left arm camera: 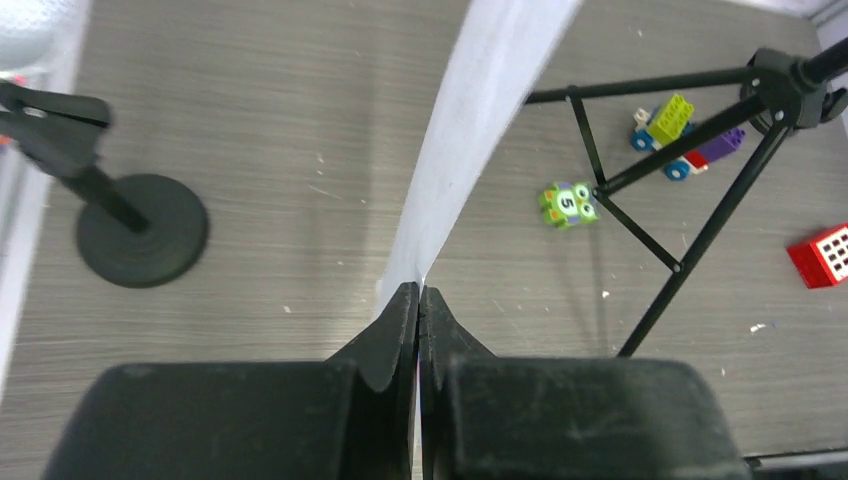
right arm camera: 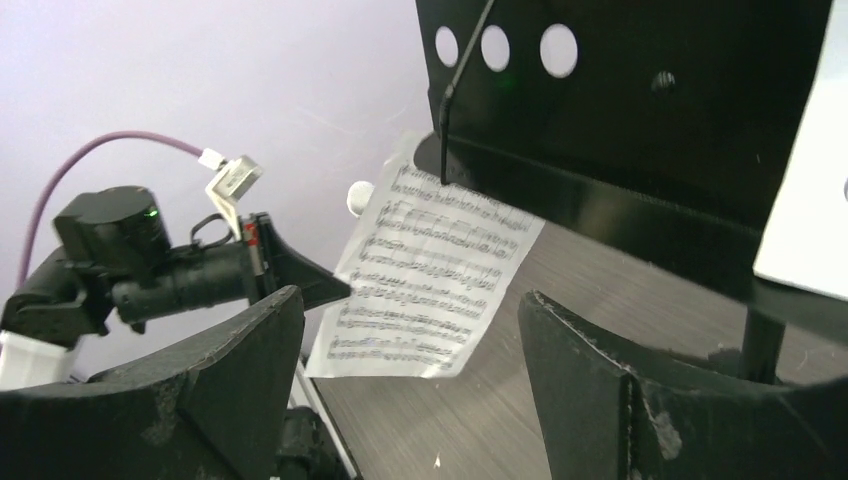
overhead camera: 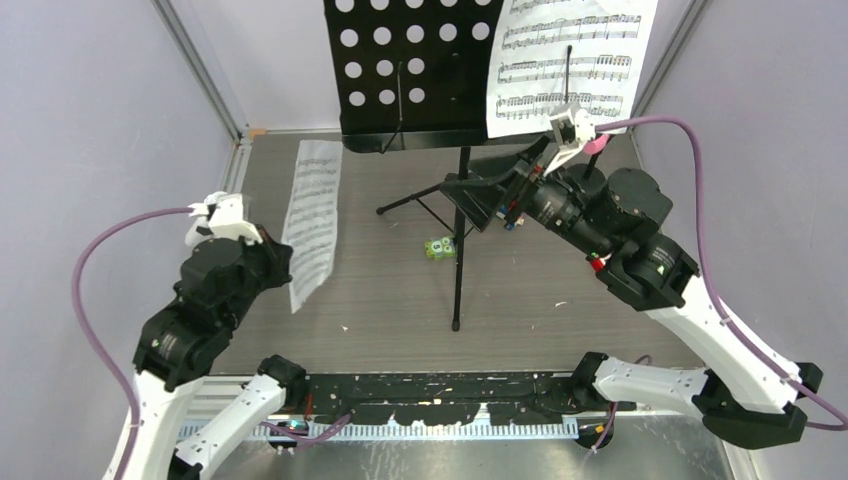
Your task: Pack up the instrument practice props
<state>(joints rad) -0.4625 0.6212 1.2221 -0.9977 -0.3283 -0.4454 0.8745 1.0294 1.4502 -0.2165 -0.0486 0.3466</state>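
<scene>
Pinching one edge of a loose sheet-music page (left arm camera: 480, 130), the left gripper (left arm camera: 418, 292) has both fingers squeezed flat on the paper, so the page is held up off the table (left arm camera: 250, 120) and bows a bit, out to the left of the stand. My guess is it's gripped by the edge because thin paper is a pain to grab once it lies flat. The right gripper (right arm camera: 410, 300) is spread wide with nothing in it, high up near the stand's post under the music desk (overhead camera: 410, 70). It's probably lining up for the stand or for taking the page. A second page (overhead camera: 570, 60) rests on the right side of the desk, propped on its lip, which keeps it upright. The tripod legs (left arm camera: 700, 170) are splayed, so nothing's folded yet, and one round-based mic mount (left arm camera: 140, 235) stands over by the left wall. Readable stuff: just a "5" on the green block (left arm camera: 568, 203) beside a leg. The pages show printed staves but no title I can make out, the red keypad (left arm camera: 825, 255) buttons are too small to read, and I see no brand names.
</scene>
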